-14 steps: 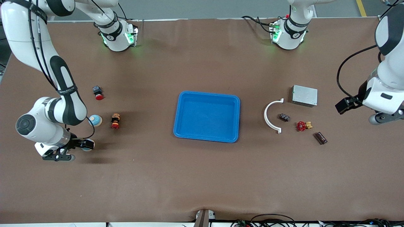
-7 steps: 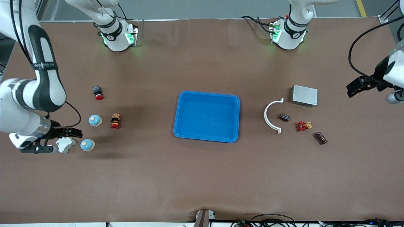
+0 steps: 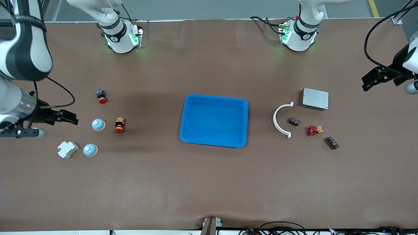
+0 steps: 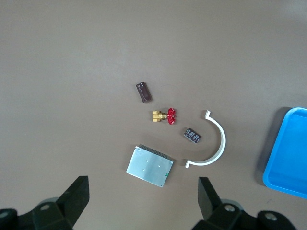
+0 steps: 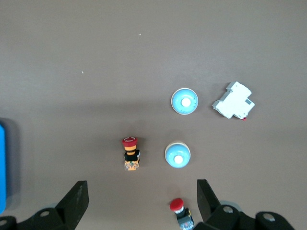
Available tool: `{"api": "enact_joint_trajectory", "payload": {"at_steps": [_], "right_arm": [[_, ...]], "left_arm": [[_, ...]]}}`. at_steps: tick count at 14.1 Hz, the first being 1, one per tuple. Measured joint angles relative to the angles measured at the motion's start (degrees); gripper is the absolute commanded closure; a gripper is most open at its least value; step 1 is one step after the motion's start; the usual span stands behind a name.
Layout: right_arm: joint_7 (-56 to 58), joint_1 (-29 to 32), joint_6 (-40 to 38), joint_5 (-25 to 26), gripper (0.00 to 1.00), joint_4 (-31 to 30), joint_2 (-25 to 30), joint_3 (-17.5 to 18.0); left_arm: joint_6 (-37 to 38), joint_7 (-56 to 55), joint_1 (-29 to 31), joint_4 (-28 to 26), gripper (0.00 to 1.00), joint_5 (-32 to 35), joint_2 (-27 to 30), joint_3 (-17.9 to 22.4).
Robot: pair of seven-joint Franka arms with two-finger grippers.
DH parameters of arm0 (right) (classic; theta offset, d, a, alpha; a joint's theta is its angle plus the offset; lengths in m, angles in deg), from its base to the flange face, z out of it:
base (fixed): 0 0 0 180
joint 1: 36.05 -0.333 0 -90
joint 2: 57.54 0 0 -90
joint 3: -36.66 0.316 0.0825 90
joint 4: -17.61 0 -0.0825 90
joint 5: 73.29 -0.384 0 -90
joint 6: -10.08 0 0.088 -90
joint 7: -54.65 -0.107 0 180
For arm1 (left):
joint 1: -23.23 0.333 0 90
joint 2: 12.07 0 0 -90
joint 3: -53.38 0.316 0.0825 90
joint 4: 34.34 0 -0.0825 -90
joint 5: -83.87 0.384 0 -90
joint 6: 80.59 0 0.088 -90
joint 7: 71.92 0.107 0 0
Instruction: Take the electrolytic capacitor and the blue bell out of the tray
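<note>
The blue tray [image 3: 214, 120] sits empty at the center of the frame on the brown surface [image 3: 209, 182].

At the left edge of the front view, the right hand [image 3: 67, 117] hangs in the air over bare surface, fingers spread wide and holding nothing. Lower left of center lie two blue bells: one bell [image 3: 98, 124] just beside an orange-and-red push button [image 3: 119, 125], the other bell [image 3: 90, 150] lower in the frame, just beside a white breaker block [image 3: 67, 149]. A black switch with a red cap [image 3: 101, 95] lies above them. In the right wrist view both bells [image 5: 184, 101] [image 5: 177, 155] show between the spread fingers.

At the right edge of the front view, the left hand [image 3: 375, 78] hangs over bare surface, also wide and empty. Right of the tray, a white curved clip [image 3: 280, 120] arcs around one side of a small dark capacitor [image 3: 294, 121]. A red-handled valve [image 3: 313, 130] lies just beside it, a brown block [image 3: 331, 143] lower right, and a grey metal box [image 3: 315, 99] above. The left wrist view shows the capacitor [image 4: 192, 135] apart from the clip [image 4: 213, 148].
</note>
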Motion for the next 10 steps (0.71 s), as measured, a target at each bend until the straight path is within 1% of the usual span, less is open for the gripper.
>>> {"api": "enact_joint_trajectory", "payload": {"at_steps": [3,6,10], "right_arm": [[0.0,0.0,-5.59,0.95,0.0,2.66,3.01,0.01],[0.0,0.0,-10.78,1.97,0.0,6.82,3.42,0.01],[-0.18,0.04,-18.64,2.11,0.0,12.42,3.43,-0.22]], "left_arm": [[0.13,0.23,-0.12,-0.01,0.0,-0.04,0.09,-0.21],[0.74,0.25,-0.17,-0.01,0.0,-0.04,0.13,-0.26],[1.11,0.25,-0.27,-0.01,0.0,-0.04,0.17,-0.3]]}}
